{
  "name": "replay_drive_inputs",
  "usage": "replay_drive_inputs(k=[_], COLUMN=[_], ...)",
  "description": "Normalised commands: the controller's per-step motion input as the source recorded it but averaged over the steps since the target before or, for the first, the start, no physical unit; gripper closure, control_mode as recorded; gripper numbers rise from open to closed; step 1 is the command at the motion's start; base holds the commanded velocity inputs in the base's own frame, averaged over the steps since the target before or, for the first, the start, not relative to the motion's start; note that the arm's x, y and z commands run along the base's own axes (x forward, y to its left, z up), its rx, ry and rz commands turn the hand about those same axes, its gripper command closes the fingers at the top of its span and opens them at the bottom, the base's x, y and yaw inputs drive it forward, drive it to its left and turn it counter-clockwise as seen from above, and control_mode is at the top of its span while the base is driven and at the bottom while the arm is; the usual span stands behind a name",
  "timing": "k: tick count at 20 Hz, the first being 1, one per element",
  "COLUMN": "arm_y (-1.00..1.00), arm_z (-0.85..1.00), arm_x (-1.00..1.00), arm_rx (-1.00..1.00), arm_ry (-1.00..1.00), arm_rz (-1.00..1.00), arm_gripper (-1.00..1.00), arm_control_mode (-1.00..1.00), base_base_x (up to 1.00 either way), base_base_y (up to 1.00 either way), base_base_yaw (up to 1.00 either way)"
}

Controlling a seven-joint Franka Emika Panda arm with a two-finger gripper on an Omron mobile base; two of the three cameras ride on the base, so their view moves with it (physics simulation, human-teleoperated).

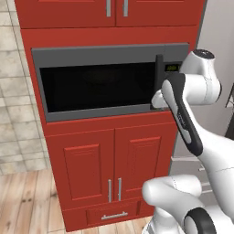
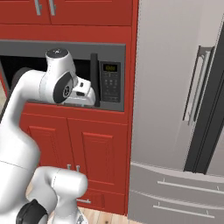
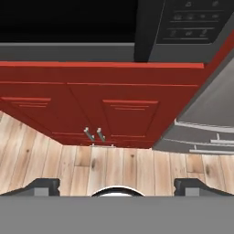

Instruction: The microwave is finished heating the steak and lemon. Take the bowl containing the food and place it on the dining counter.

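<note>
Opening the wide dark grey built-in microwave with its black glass door [image 1: 98, 87] looks like the step in hand: door shut, set in the tall red cabinet front with silver handles [image 1: 114, 164], bowl and food presumably behind the glass but not visible through it.

Reaching at the thick black vertical handle [image 1: 159, 77], between glass and button panel with small lit display [image 2: 110, 81]. White hand with its two dark fingers [image 3: 117, 188] sitting just beside the lower end of that handle in both base views, camera pointed down along the cabinet face toward the pale wood plank floor [image 3: 114, 169]. Fingers spread wide apart, nothing between them, handle base up at the top of the hand view rather than between the tips.

Doing it well, as a judgement:
- Tilting the hand up so the bar falls between the tips before clenching.
- Gripping mid-bar, not at the lower end, to avoid slipping off.
- Pulling along the door's arc, hinge apparently on the far left, rather than straight back.
- Keeping the elbow clear of the grey steel refrigerator [image 2: 175, 109] just to the right.
- Swinging the door wide enough to leave room for reaching in level afterwards.
</note>
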Motion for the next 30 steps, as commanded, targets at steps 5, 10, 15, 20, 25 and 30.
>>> replay_drive_inputs(k=[5,10,15,20,25,30], arm_y=[-0.03,-0.09,-0.02,-0.01,-0.04,-0.06], arm_z=[0.14,0.0,0.0,-0.01,-0.15,-0.08], arm_x=[0.36,0.67,0.77,0.72,0.52,0.32], arm_rx=[0.02,0.0,0.0,0.0,0.0,0.0], arm_ry=[-0.23,-0.14,-0.13,-0.17,-0.06,0.0], arm_rz=[-0.02,-0.06,-0.09,-0.07,0.0,0.0], arm_gripper=[-1.0,-1.0,-1.0,-1.0,-1.0,-1.0], arm_control_mode=[-1.0,-1.0,-1.0,-1.0,-1.0,-1.0], base_base_x=[0.0,0.0,0.0,0.0,0.0,0.0], base_base_y=[0.0,0.0,0.0,0.0,0.0,0.0], base_base_yaw=[0.0,0.0,0.0,0.0,0.0,0.0])
